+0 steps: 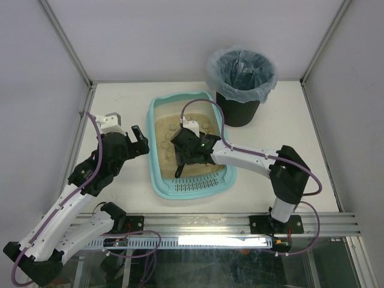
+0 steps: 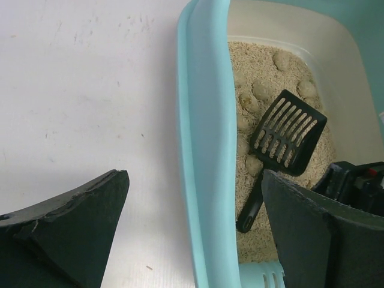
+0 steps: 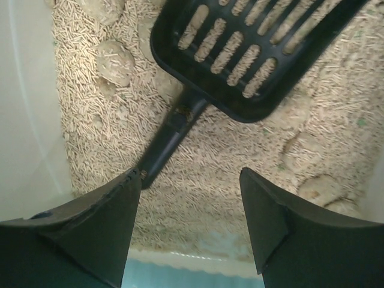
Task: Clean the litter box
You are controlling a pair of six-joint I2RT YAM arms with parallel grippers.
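Observation:
The light teal litter box point(image 1: 157, 177) lies mid-table, with beige litter and clumps point(image 3: 114, 60) inside. A black slotted scoop point(image 3: 252, 54) lies on the litter, loose; its handle point(image 1: 179, 171) points toward the slotted end. My right gripper point(image 1: 191, 157) hovers open inside the box; in the right wrist view point(image 3: 191, 177) the handle end sits by the left fingertip, not held. My left gripper point(image 1: 141, 144) is open and empty at the box's left side. In the left wrist view point(image 2: 193, 180) it straddles the teal rim point(image 2: 204, 120), and the scoop point(image 2: 288, 135) shows beyond.
A black round bin point(image 1: 240, 84) with a bluish bag liner stands at the back right, just beyond the box. White walls and metal frame posts close in the table. The right arm's wrist point(image 2: 354, 180) shows in the left wrist view.

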